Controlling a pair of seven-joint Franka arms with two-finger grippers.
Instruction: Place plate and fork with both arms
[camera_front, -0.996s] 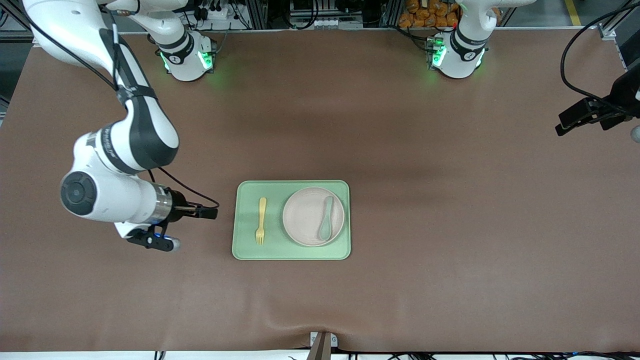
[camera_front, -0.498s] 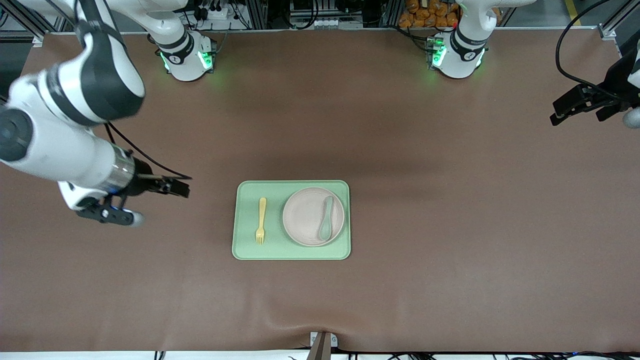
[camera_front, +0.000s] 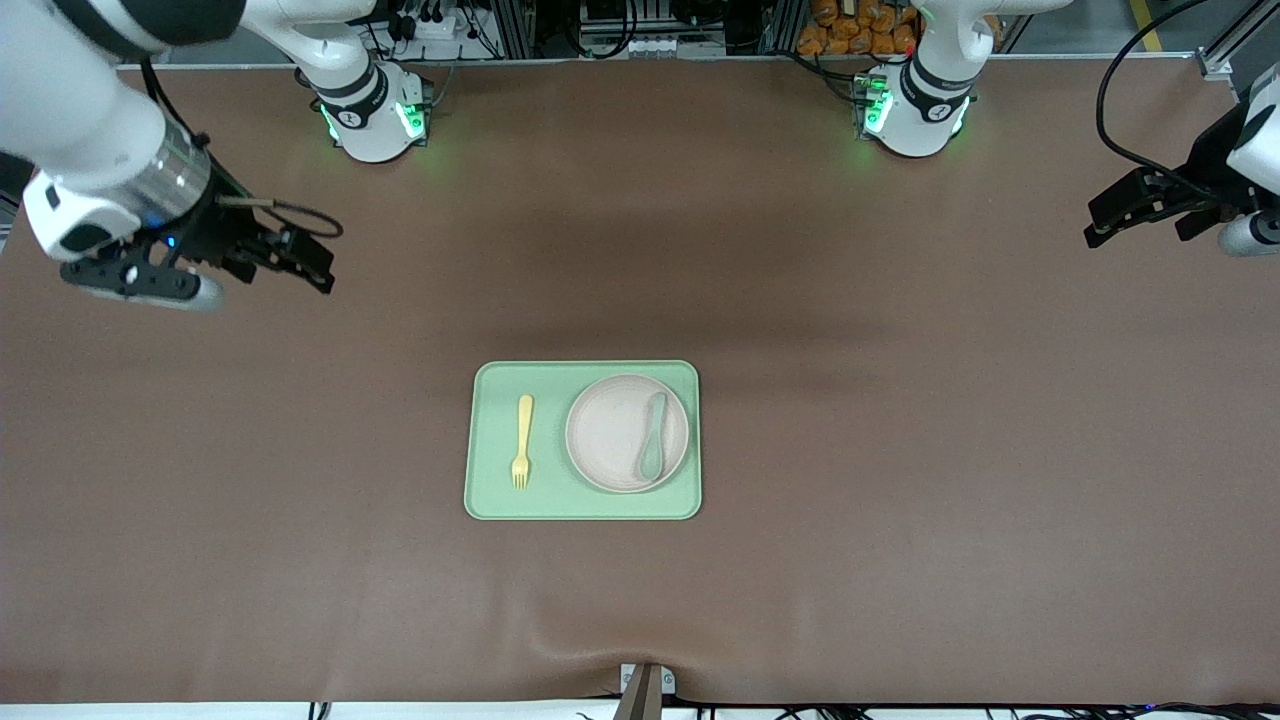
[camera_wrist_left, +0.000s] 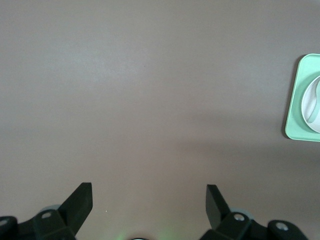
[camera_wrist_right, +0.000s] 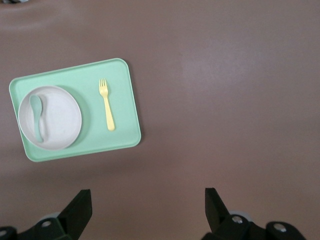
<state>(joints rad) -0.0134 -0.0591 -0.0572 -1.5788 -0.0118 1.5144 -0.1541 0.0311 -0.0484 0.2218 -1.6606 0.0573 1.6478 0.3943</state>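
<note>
- At the right arm's end of the table: the right claw (camera_front: 300, 262), raised over bare brown table (camera_front: 900, 420), fingers spread wide with nothing between them in the right wrist view. A second ago it hung lower, off the tray's side; it has since lifted and pulled well away toward its own base. Judgement: this is a retreat after a release, not an approach.
- Well apart from that claw, toward the table's middle: the tray (camera_front: 490, 500), light green and rectangular, lying flat.
- On the tray, on the side toward the right claw: the fork (camera_front: 522, 440), pale yellow, lying flat and apart from the plate, tines toward the front camera. Unmoved over the last second.
- Beside the fork, on the tray's side toward the left claw: the plate (camera_front: 610, 435), pale pink and round, sitting flat. Unmoved as well.
- On the plate: a spoon (camera_front: 652, 435), grey-green, lying along the rim nearest the left claw.
- At the left arm's end of the table: the left claw (camera_front: 1135, 212), raised over bare table and well apart from the tray, fingers spread wide and empty in the left wrist view; it has edged slightly toward the table's middle.
- Judgement on the task: plate and fork both rest on the tray with both claws empty and clear, so the placing looks finished.
</note>
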